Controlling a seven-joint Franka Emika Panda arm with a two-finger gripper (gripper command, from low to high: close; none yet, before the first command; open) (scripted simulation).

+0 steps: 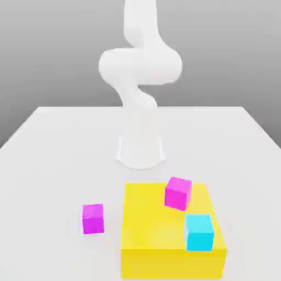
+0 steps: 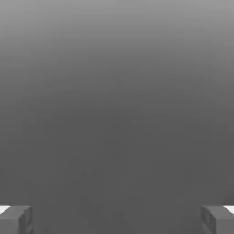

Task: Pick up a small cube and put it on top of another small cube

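One small magenta cube [image 1: 93, 218] rests on the white table [image 1: 55, 164], to the exterior view's left of the yellow block. A second magenta cube [image 1: 178, 192] sits on top of the large flat yellow block [image 1: 164, 241], near its far edge. In the hand view my gripper [image 2: 117, 219] stands open, its two grey fingertips [image 2: 18, 219] wide apart with nothing between them, facing plain grey background.
A cyan cube [image 1: 198, 232] sits on the yellow block near its front right corner. The white arm [image 1: 140, 66] rises from its base [image 1: 140, 151] at the middle of the table, behind the block.
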